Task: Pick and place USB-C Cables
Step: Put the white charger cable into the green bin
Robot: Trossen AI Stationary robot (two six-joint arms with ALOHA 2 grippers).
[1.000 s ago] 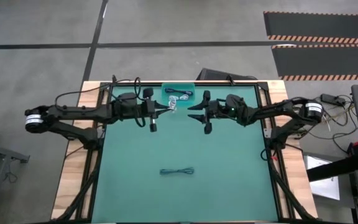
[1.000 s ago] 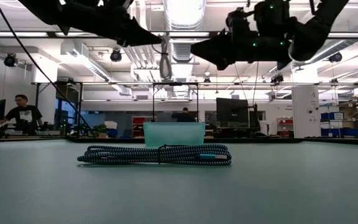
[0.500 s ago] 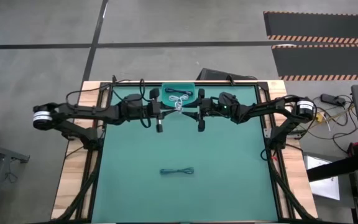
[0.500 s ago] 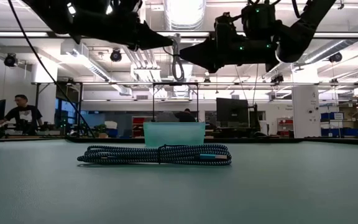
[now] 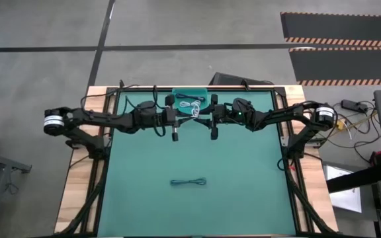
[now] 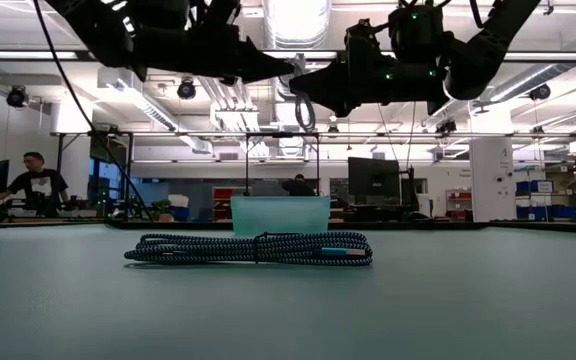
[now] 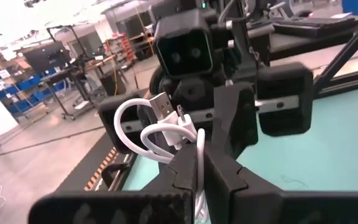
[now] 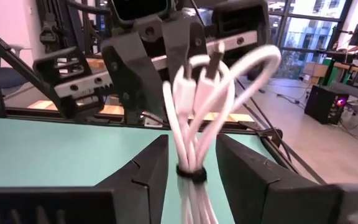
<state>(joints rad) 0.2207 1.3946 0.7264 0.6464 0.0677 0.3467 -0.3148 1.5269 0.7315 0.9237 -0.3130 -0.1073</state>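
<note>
Midair, my left claw (image 7: 199, 163) clamps the white bundled USB-C cable (image 7: 166, 127) between my right claw's (image 8: 191, 165) parted fingers; releasing before those close could drop it onto the green worktop (image 5: 243, 178).

A green mat (image 5: 197, 158) covers the wooden table (image 5: 78, 178), with a teal bin (image 5: 190, 94) at its far edge. In the low view, a seated person (image 6: 36, 186) shows far left among lab monitors (image 6: 372, 180).
</note>
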